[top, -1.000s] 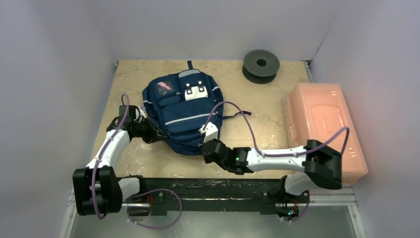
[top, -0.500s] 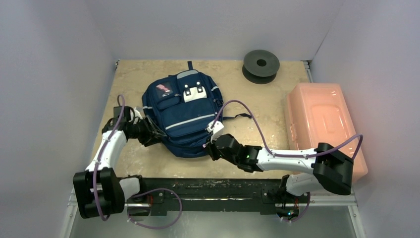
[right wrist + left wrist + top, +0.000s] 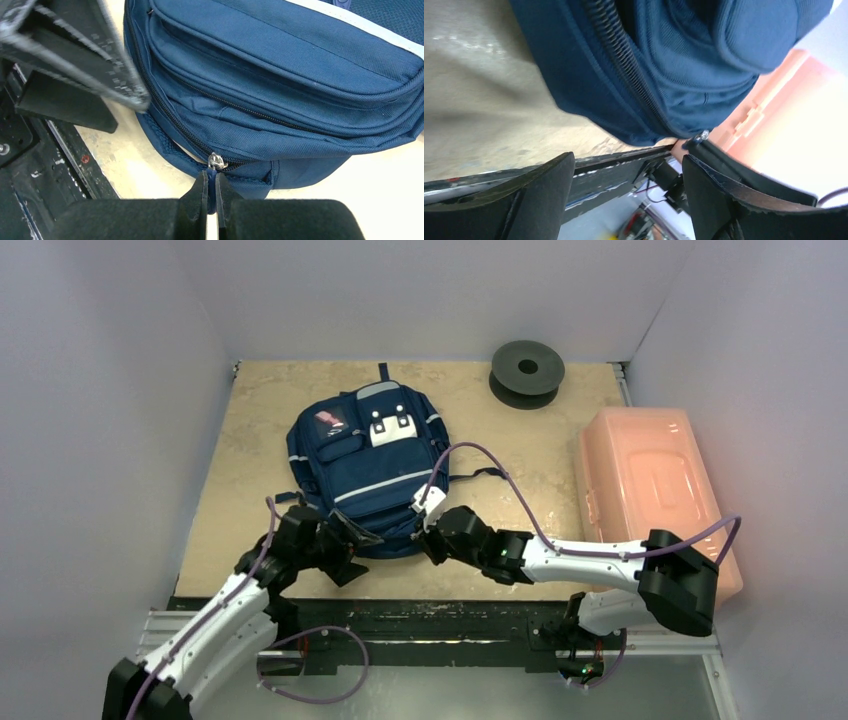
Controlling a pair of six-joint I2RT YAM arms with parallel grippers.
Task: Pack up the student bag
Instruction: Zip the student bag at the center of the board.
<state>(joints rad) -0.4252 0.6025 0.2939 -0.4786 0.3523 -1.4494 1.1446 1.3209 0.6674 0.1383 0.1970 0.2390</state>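
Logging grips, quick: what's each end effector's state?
Left end effector: open, holding nothing.
Right end effector: closed on the zipper pull of the student bag.

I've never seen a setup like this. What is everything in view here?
student bag: one, navy blue with pale trim, lying mid-table
zip pull: one, silver, at the bag's near edge
box: one, translucent pink, right side of the table
reel: one, black, far edge of the table
table: one, beige
left hand: one, black, open, empty, by the bag's near-left corner
right hand: one, black, shut on the zip pull
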